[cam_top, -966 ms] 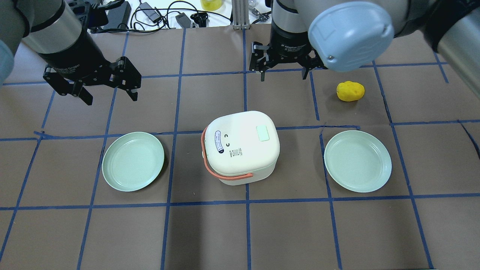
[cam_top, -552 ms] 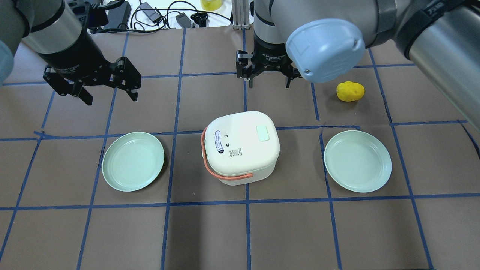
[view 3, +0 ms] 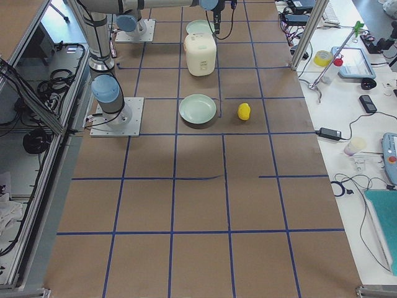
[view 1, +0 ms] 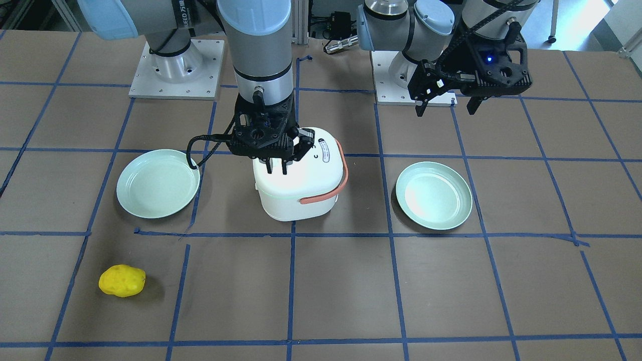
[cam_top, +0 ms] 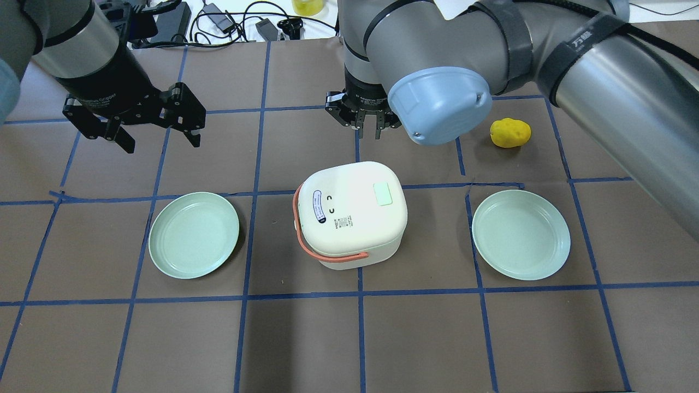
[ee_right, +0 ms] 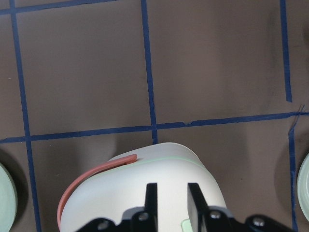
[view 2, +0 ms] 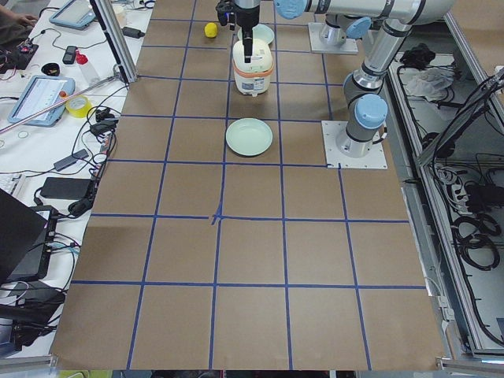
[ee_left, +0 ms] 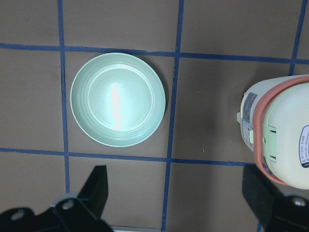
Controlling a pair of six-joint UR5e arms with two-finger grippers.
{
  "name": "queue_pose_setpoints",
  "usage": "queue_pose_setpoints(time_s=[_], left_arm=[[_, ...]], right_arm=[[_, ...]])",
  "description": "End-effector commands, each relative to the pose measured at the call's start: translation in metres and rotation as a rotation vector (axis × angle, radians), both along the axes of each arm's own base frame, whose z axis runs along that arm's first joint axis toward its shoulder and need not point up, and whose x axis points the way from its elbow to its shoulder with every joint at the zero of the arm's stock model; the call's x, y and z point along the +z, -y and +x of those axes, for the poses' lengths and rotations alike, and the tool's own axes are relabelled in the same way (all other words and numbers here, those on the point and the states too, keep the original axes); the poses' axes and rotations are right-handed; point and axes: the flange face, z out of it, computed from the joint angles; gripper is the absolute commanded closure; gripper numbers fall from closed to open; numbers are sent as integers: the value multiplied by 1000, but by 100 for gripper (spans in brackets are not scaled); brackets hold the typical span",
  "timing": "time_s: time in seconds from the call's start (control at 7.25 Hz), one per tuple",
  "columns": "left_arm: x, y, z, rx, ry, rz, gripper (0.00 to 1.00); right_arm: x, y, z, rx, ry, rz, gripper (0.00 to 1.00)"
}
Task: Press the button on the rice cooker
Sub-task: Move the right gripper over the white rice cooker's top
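The white rice cooker (cam_top: 349, 213) with an orange handle stands mid-table between two plates. Its button (cam_top: 383, 194), a pale mint rounded rectangle, lies flush in the lid near the right edge. My right gripper (cam_top: 368, 131) hangs over the cooker's far side. In the front view it (view 1: 277, 169) is just above the lid and hides the button. Its jaws are drawn almost together, with nothing between them. In the right wrist view the fingertips (ee_right: 151, 198) sit over the lid, with a mint sliver beside them. My left gripper (cam_top: 162, 143) is open and empty, far left.
One pale green plate (cam_top: 194, 234) lies left of the cooker and another (cam_top: 520, 234) lies right of it. A yellow lumpy object (cam_top: 510, 132) rests at the far right. Cables and devices lie along the table's far edge.
My right arm has swung left toward the cooker, and its jaws have gone from wide open to nearly together. The left arm has not moved.
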Motion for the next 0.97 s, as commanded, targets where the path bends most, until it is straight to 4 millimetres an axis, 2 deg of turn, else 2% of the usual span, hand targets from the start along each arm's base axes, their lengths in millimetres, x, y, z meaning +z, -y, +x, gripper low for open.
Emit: queue_pose_setpoints(time_s=[0.0,0.14,0.41,0.69,0.83], left_arm=[[0,0,0,1,0,0,0],[0,0,0,0,0,0,0],[0,0,0,0,0,0,0],[0,0,0,0,0,0,0],[0,0,0,0,0,0,0]], right_arm=[[-2,0,2,2,6,6,95],[-6,1,4,3,5,10,100],[-24,-2,8,14,10,46,100],[-49,-33,18,61,-28,106,100],[-53,-43,19,70,-42,131,100]])
